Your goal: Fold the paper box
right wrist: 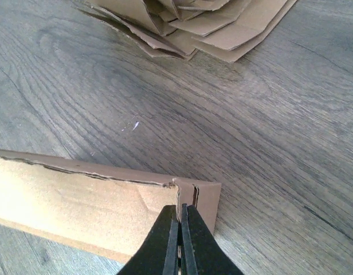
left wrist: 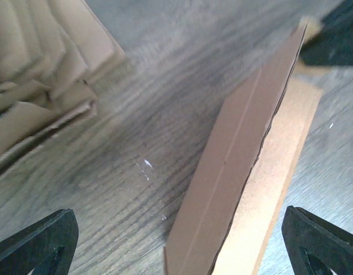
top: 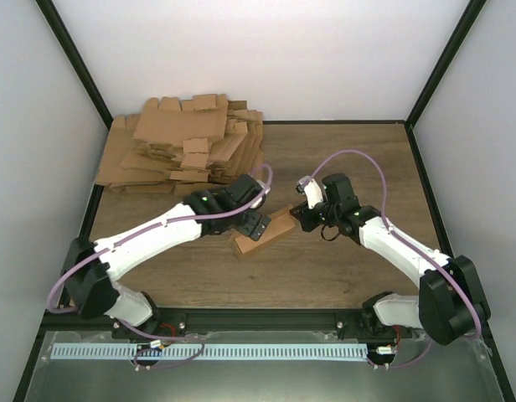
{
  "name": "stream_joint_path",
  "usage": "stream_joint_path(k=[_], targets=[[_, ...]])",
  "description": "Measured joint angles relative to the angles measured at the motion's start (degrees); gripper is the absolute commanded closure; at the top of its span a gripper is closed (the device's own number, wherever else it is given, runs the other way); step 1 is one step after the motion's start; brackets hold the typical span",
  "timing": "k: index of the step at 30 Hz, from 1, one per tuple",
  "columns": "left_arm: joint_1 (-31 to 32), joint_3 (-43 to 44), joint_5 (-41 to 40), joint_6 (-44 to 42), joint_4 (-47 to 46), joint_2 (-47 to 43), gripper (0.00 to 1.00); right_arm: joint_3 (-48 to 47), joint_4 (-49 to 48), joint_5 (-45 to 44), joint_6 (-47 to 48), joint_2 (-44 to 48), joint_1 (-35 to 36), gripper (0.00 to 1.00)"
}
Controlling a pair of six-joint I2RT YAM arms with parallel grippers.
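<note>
Right gripper (right wrist: 180, 220): fingers are pressing together on a thin upright edge at the near corner of the box (right wrist: 79, 206), apparently pinching it; the hold is likely serving to anchor that end so the panels can be worked from the other side. Left gripper (left wrist: 177, 229): jaws are standing fully spread, one finger to each side of the box's other end, touching nothing in its wrist view; this is reading as a release or a re-approach, not a grip. Box: one brown cardboard piece, lying on the table (top: 342, 260) between the two grippers, running diagonally in the top view, partly folded, with one creased panel rising on edge above a flat panel beneath. Judged state: folding is under way, and the carton is not yet formed. Pile (top: 187, 146): loose flat blanks, sitting at the far left of the table, well apart from the box and taking no part here.
</note>
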State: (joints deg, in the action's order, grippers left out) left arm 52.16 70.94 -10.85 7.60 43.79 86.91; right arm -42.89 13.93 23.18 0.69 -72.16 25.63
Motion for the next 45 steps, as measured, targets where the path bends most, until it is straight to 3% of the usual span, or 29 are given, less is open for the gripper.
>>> stream_joint_path(k=[4, 11, 18, 26, 28, 33, 41, 45], targets=[[0.0, 2.05, -2.56, 5.2, 2.1, -5.81, 0.0, 0.0, 0.0, -0.31, -1.25, -0.11, 0.0, 0.99], [-0.07, -2.71, -4.74, 18.67, 5.49, -17.05, 0.3, -0.02, -0.11, -0.33, -2.08, -0.52, 0.07, 0.99], [-0.11, -12.5, 2.78, 29.79, 3.8, -26.21, 0.36, -0.11, 0.09, -0.63, -2.05, -1.4, 0.15, 0.98], [0.31, -20.59, 9.57, 36.22, -0.55, -25.51, 0.45, -0.44, 0.24, -0.92, -2.05, -1.62, 0.74, 0.98], [0.33, -21.03, 9.44, 36.41, -1.2, -24.59, 0.51, -0.44, 0.2, -0.92, -2.05, -1.79, 0.79, 0.98], [0.33, -21.24, 8.79, 36.59, -2.8, -22.01, 0.77, -0.66, 0.26, -0.92, -2.05, -1.95, 0.83, 0.98], [0.35, -21.57, 8.94, 38.84, -5.97, -20.37, 0.94, -1.33, 1.11, -1.29, -3.02, -1.97, 1.31, 0.98], [0.33, -21.66, 8.5, 41.0, -6.05, -20.37, 0.96, -1.33, 1.07, -2.25, -3.91, -1.97, 1.9, 0.98]])
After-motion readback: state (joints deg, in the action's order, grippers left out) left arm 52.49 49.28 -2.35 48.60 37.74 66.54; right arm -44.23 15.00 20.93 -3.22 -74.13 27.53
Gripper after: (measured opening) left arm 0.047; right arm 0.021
